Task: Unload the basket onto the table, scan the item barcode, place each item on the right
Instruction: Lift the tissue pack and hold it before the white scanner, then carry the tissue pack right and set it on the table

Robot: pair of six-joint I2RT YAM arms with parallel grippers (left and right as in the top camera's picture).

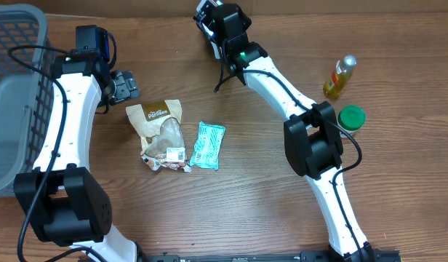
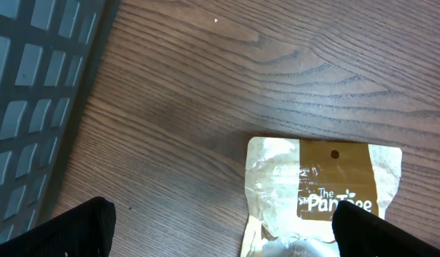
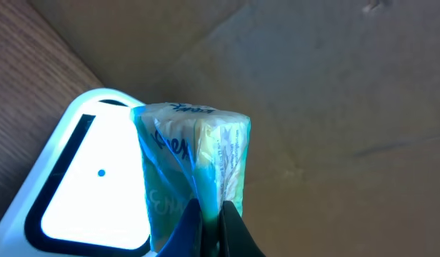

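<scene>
Between the tips of the right hand [image 3: 211,223], clamped tight, stands a crinkly pale-green plastic packet [image 3: 195,153], beside a white rounded scanner [image 3: 84,193] with a glowing window. Left hand [image 2: 223,232] is wide over a glossy brown pouch [image 2: 327,178] on the wood-grain desk [image 2: 206,71].

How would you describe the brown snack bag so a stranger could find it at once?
Start at the grey basket on the left edge of the wooden table. To its right, mid-table, two packets lie side by side. The snack bag is the left one, brown and clear, unlike the teal packet.
</scene>
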